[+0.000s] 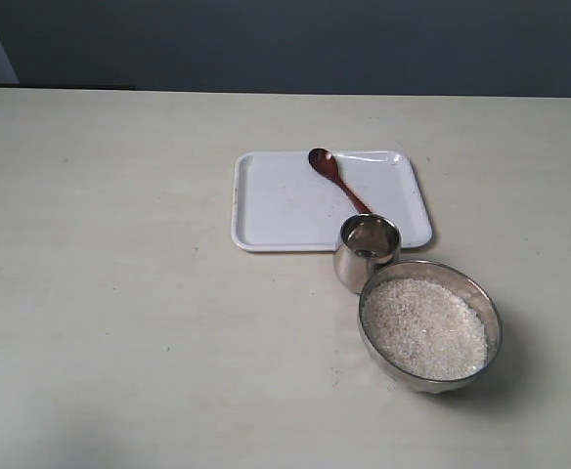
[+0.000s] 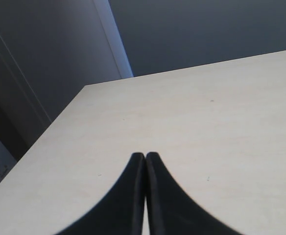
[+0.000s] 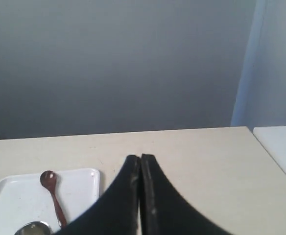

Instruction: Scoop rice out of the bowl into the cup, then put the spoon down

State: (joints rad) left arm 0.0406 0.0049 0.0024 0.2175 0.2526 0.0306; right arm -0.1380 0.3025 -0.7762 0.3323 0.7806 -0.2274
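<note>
**Pincers clenched and empty; spoon lying on tray**

Left pincer: jaws pressed together, nothing between them, only bare desk beyond its tips. Right pincer: likewise clenched and empty. Ahead of the right pincer and well apart from it, the spoon lies flat on a white tray. The cup stands upright at the tray's edge, just beside the bowl, which holds the rice.
</note>
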